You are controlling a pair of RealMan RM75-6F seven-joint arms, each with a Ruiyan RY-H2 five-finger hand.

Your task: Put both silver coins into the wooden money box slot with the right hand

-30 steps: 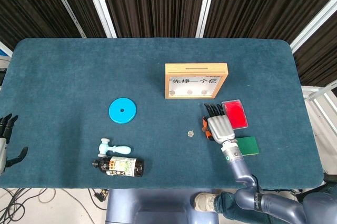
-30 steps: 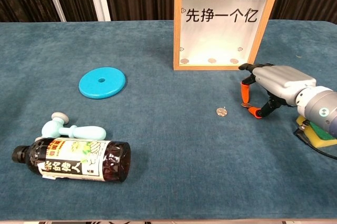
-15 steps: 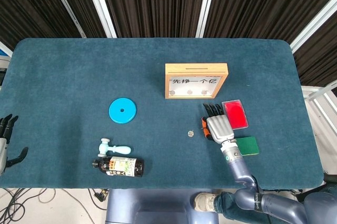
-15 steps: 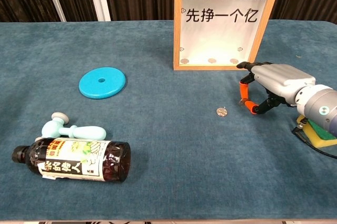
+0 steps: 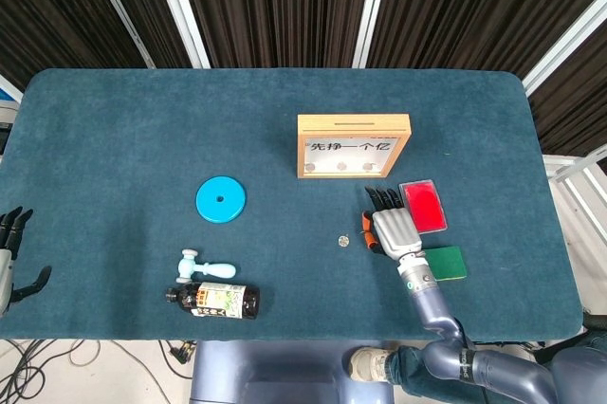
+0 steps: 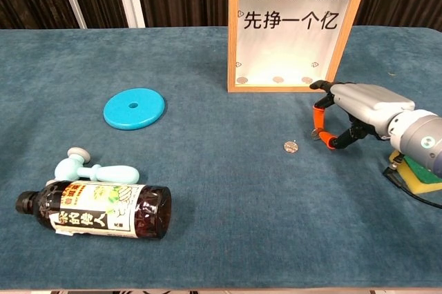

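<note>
The wooden money box (image 5: 354, 145) (image 6: 295, 30) stands upright at the table's middle, its slot (image 5: 354, 122) on the top edge. One silver coin (image 5: 344, 241) (image 6: 290, 146) lies flat on the cloth in front of it. Just right of that coin my right hand (image 5: 391, 228) (image 6: 356, 108) hovers low, and its orange fingertips (image 6: 318, 112) pinch a small silver coin (image 6: 318, 135). My left hand (image 5: 9, 254) hangs off the table's left edge with its fingers apart, holding nothing.
A blue disc (image 5: 220, 200) (image 6: 134, 108) lies left of centre. A brown bottle (image 5: 215, 301) (image 6: 97, 218) and a pale blue toy hammer (image 5: 204, 269) (image 6: 93, 168) lie near the front edge. A red card (image 5: 423, 205) and a green sponge (image 5: 446, 262) (image 6: 418, 173) sit beside my right hand.
My right hand has lifted slightly off the cloth and edged toward the box with the pinched coin. The coin on the table and my left hand have not moved.
</note>
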